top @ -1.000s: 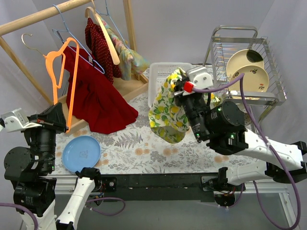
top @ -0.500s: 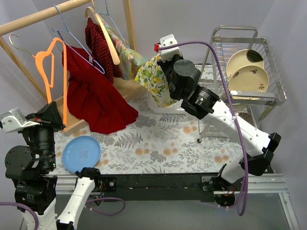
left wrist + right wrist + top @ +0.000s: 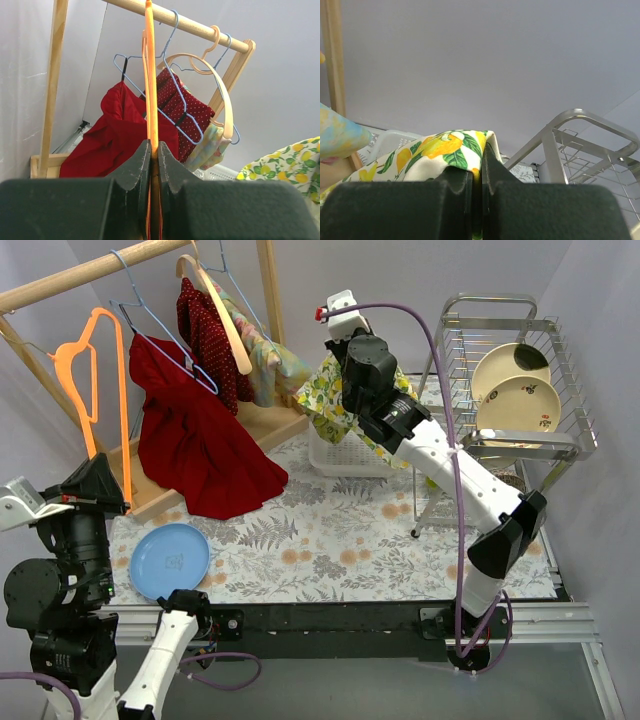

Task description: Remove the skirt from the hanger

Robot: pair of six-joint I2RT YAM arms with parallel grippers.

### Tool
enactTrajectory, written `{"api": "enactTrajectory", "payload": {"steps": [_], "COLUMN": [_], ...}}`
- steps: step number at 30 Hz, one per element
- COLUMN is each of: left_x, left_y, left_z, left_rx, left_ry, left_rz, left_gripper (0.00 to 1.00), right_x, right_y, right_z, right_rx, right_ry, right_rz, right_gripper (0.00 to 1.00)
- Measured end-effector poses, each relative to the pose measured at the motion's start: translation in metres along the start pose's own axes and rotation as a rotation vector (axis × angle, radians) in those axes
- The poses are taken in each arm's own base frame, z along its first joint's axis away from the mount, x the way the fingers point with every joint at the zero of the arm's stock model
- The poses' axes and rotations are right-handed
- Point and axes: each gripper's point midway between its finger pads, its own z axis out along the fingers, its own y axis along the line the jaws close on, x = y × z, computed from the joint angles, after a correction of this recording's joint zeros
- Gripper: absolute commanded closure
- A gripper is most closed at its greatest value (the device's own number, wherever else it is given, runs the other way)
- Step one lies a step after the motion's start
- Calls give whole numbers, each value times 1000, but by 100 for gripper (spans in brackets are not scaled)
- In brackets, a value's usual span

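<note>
The lemon-print skirt hangs from my right gripper, which is shut on its edge, above the white basket. In the right wrist view the skirt is pinched between the jaws of my right gripper. The bare orange hanger stands upright at the far left, beside the wooden rack. My left gripper is shut on its lower part. In the left wrist view the orange hanger rises straight from my left gripper.
A red garment on a blue wire hanger, a dotted red garment and a pastel one hang on the rack. A blue plate lies front left. A wire dish rack with plates stands back right.
My right arm has swung the skirt from the table's middle to the back, over the white basket. My left gripper has tilted the orange hanger left, away from the red garment.
</note>
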Motion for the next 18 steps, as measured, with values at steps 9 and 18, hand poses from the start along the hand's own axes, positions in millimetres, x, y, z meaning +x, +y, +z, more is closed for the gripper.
{"api": "enactTrajectory", "payload": {"steps": [9,18], "left_x": [5,6], "left_y": [1,1], "left_z": [1,5], "left_rx": [5,4], "left_ry": [-17,-30], "left_rz": [2,7], "left_gripper": [100,100], "right_x": [38,93], "right_y": [30,42], "right_z": [56,74], "right_rx": [-17,-29], "right_ry": [60,166], "right_rz": [-18,42], "right_gripper": [99,99]}}
